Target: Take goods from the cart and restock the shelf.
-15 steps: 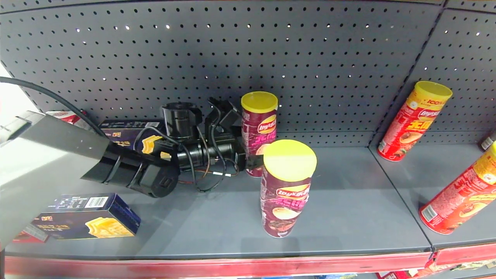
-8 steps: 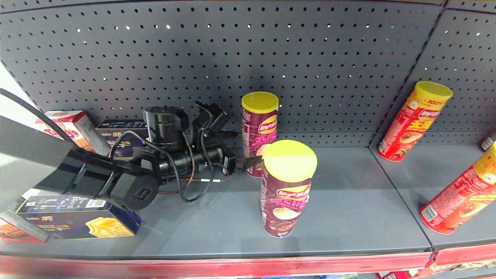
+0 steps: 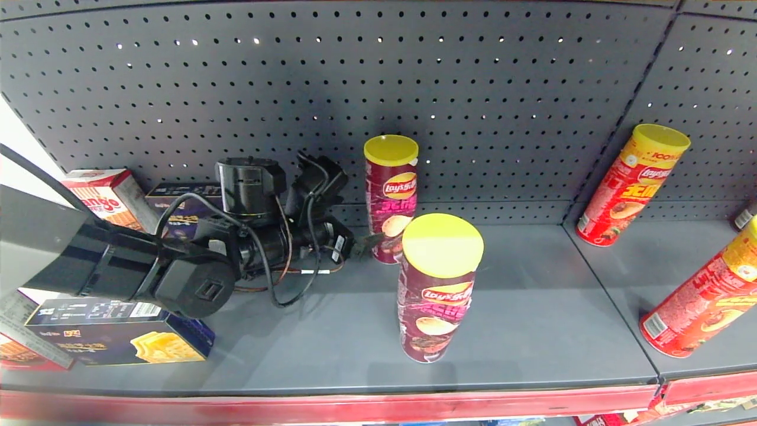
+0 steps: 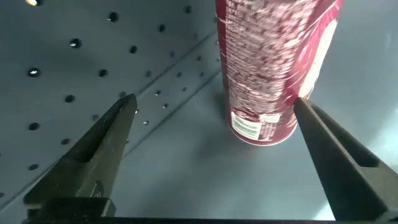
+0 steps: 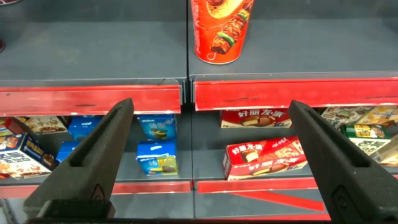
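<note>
Two maroon chip cans with yellow lids stand upright on the grey shelf (image 3: 532,319). The rear can (image 3: 390,198) is close to the pegboard; the front can (image 3: 437,290) is nearer the shelf edge. My left gripper (image 3: 371,239) reaches in from the left, level with the rear can's base and just left of it. In the left wrist view the left gripper (image 4: 214,102) is open, with the rear can (image 4: 273,68) just past its fingertips and untouched. My right gripper (image 5: 209,104) is open and holds nothing, facing the red front strips of lower shelves.
Red chip cans (image 3: 633,183) (image 3: 704,307) stand on the neighbouring shelf section to the right. Blue boxes (image 3: 124,331) (image 3: 183,201) and a red-and-white box (image 3: 106,192) lie at the left. A red can (image 5: 221,28) stands above stocked lower shelves (image 5: 261,155).
My left arm has drawn back to the left, and its gripper has come off the rear maroon can. That can has shifted slightly left. The front can has not moved.
</note>
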Controlling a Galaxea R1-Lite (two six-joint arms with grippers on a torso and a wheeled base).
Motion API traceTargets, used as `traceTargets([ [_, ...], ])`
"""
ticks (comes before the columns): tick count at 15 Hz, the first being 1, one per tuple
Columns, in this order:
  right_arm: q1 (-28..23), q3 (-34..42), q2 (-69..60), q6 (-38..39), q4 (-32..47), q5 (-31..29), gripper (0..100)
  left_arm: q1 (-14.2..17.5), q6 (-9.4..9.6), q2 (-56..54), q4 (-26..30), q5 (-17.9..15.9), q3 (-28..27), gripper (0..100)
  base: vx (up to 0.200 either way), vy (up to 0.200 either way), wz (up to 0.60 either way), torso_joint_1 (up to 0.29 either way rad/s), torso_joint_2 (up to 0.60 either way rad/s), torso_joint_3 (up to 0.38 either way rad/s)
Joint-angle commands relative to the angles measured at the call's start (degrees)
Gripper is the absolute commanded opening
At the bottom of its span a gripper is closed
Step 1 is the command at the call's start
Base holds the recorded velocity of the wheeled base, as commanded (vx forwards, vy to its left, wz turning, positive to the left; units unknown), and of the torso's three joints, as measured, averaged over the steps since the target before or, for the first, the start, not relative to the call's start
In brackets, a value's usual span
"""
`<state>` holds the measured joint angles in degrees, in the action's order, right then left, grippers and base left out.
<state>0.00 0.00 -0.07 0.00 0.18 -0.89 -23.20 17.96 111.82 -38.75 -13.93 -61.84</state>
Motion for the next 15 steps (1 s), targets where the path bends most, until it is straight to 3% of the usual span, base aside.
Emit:
traceTargets([
  [1, 0.00, 0.00, 0.07, 0.00, -0.01, 0.01, 100, 0.08, -0.03, 0.15, -0.09, 0.05, -0.30, 100, 0.000, 0.000, 0.00, 0.000, 0.00, 0.000],
  [8, 0.00, 0.00, 0.07, 0.00, -0.01, 0.01, 100, 1.31, -0.29, -0.82, -0.80, 0.84, 1.37, 100, 0.000, 0.000, 0.00, 0.000, 0.00, 0.000],
  [12, 0.00, 0.00, 0.07, 0.00, -0.01, 0.01, 100, 1.58, 0.41, -3.37, -3.87, 5.41, 5.24, 100, 0.000, 0.000, 0.00, 0.000, 0.00, 0.000],
  [13, 0.00, 0.00, 0.07, 0.00, -0.01, 0.01, 100, 1.49, 0.50, -3.19, -3.96, 8.22, 5.15, 100, 0.000, 0.000, 0.00, 0.000, 0.00, 0.000],
  [15, -0.09, 0.00, 0.07, 0.00, -0.01, 0.01, 100, 1.23, 0.76, -2.31, -3.87, 9.01, 4.80, 100, 0.000, 0.000, 0.00, 0.000, 0.00, 0.000],
])
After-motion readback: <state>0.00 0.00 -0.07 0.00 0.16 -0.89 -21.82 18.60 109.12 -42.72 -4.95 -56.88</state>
